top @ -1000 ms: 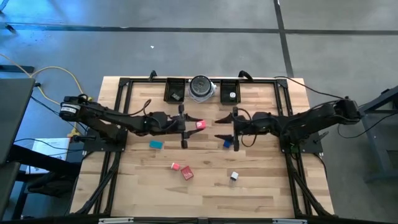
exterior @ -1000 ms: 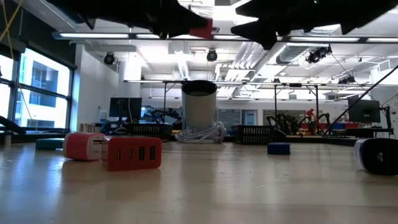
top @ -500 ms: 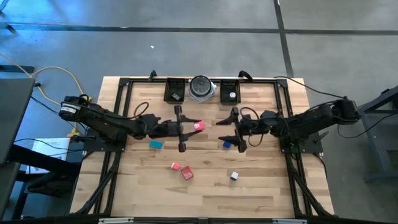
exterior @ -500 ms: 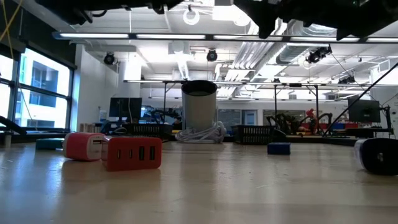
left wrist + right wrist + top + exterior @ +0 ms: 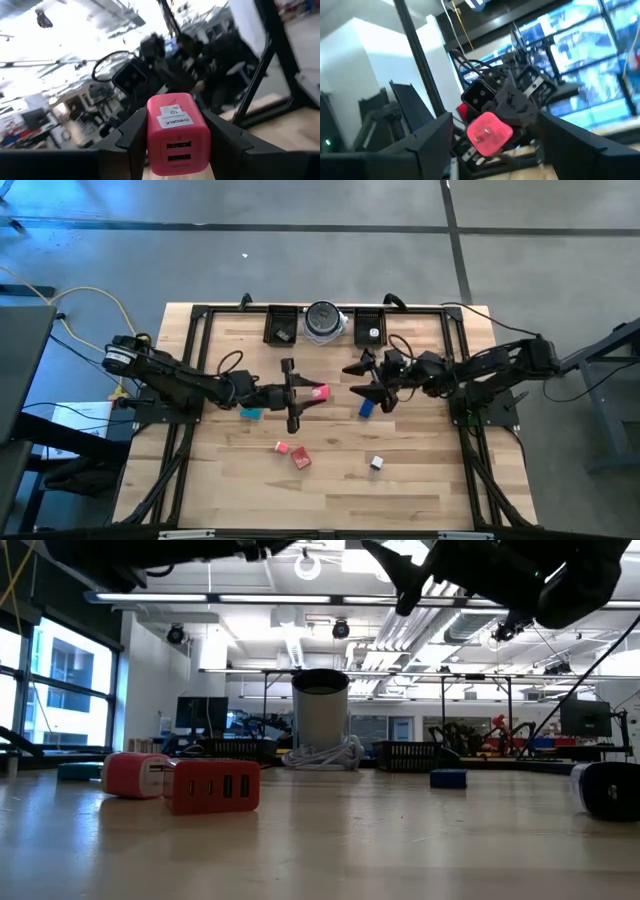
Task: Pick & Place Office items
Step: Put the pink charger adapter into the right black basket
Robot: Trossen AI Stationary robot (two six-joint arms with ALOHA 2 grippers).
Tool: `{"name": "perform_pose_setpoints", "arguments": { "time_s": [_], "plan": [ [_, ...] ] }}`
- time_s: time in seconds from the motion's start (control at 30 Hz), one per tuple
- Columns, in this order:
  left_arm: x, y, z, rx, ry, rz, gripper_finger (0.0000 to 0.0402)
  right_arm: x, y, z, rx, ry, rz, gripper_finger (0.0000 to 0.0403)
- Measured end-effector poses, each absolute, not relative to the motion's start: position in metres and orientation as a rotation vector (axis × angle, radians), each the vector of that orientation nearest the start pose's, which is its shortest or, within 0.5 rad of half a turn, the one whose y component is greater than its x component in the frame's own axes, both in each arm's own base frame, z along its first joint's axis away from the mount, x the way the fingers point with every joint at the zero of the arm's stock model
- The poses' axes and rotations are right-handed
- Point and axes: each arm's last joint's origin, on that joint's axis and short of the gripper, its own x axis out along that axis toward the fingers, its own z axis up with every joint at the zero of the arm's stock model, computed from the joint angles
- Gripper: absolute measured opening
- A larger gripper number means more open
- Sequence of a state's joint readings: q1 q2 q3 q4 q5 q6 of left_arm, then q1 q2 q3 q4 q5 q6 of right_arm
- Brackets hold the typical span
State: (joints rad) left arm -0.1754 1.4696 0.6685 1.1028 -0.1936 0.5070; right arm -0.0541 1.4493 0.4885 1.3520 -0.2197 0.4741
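My left gripper [image 5: 312, 392] hovers over the table's middle, shut on a pink charger block [image 5: 177, 132]. My right gripper [image 5: 362, 382] is open and raised, pointing at that block, which shows in its wrist view as the pink block [image 5: 489, 132]. On the table lie a blue piece [image 5: 366, 408], a teal piece [image 5: 250, 413], two red pieces [image 5: 283, 447] [image 5: 301, 459] and a white-black piece [image 5: 376, 463]. In the low view the red pieces [image 5: 215, 786] rest flat on the wood. My left gripper pinches the pink charger block by its two opposite side faces [image 5: 150, 140], one finger [image 5: 132, 137] on each side. The socket face points back at the wrist camera. The fingers reach level toward the table's right. The block is lifted clear of the table.
Two black trays [image 5: 282, 326] [image 5: 370, 328] and a round silver-grey dish [image 5: 324, 321] stand along the far edge, with a white cable at the dish's foot [image 5: 322, 755]. Black frame rails [image 5: 195, 360] run along the table's left and right sides.
My left gripper has risen with the pink block, which has left the top of the low view, and has drifted slightly toward the near edge. My right gripper has tipped upward and turned to face the left gripper, above the blue piece.
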Motion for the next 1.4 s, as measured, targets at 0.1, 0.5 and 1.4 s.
{"name": "perform_pose_setpoints", "arguments": {
  "time_s": [0.1, 0.5, 1.4],
  "plan": [
    [0.298, -0.046, 0.255, 0.469, -0.256, 0.112, 0.0151, 0.269, -0.013, 0.230, 0.512, -0.302, 0.263, 0.0277],
    [0.301, -0.044, 0.246, 0.546, -0.142, 0.144, 0.0151, 0.271, -0.015, 0.221, 0.762, -0.163, 0.331, 0.0277],
    [0.315, -0.041, 0.254, 0.572, -0.013, 0.121, 0.0151, 0.274, -0.010, 0.214, 0.846, -0.060, 0.314, 0.0277]
  ]
}}
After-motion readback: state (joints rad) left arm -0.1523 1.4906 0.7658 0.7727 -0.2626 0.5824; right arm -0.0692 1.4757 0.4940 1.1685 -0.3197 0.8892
